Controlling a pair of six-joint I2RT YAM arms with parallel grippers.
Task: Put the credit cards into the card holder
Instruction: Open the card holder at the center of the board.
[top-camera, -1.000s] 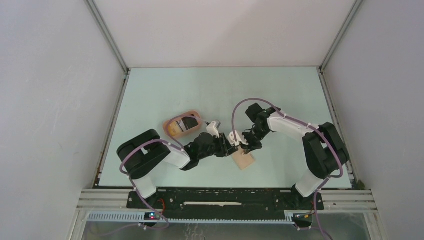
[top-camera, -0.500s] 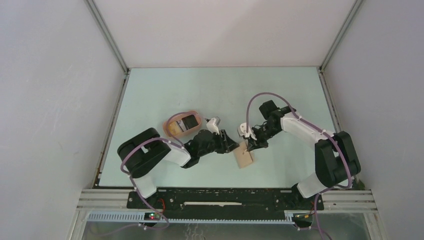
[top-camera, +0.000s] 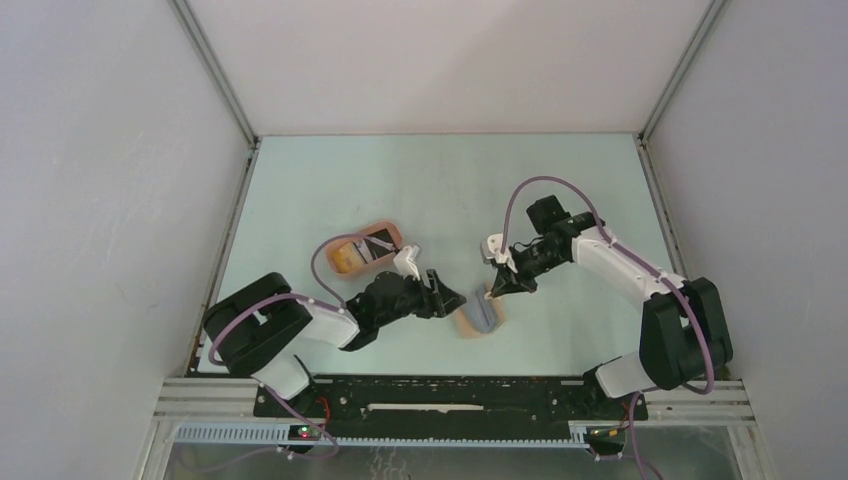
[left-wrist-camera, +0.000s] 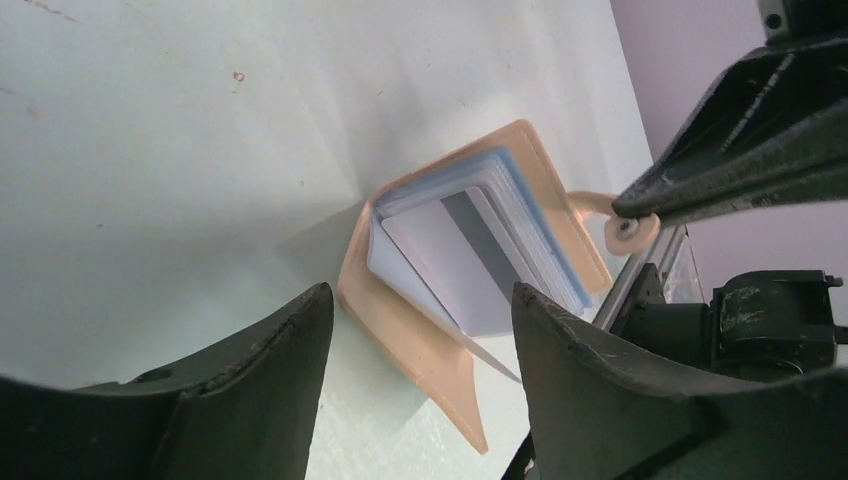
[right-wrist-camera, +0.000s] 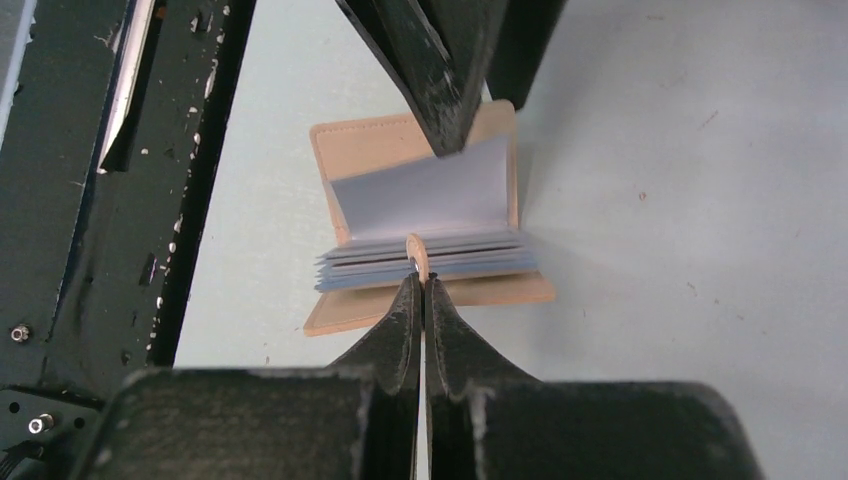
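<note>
The tan card holder (top-camera: 482, 312) lies open on the table, its grey-blue sleeves (right-wrist-camera: 430, 262) fanned upward. My right gripper (right-wrist-camera: 421, 280) is shut on the holder's small snap tab (left-wrist-camera: 625, 226) and holds that cover up. A pale card with a dark stripe (left-wrist-camera: 462, 252) sits among the sleeves. My left gripper (left-wrist-camera: 420, 295) is open just left of the holder (left-wrist-camera: 400, 310), with nothing between its fingers. More credit cards, one black (top-camera: 378, 243) and one yellow-orange (top-camera: 349, 260), lie in the pink tray.
The salmon-pink oval tray (top-camera: 392, 228) stands behind the left arm's wrist. The left gripper (top-camera: 450, 298) and the right gripper (top-camera: 497, 285) are close together over the holder. The black base rail (right-wrist-camera: 60, 200) runs along the near table edge.
My left gripper has opened and drawn back to the left from the holder. The right gripper has moved up with the tab, and the holder now lies spread open.
</note>
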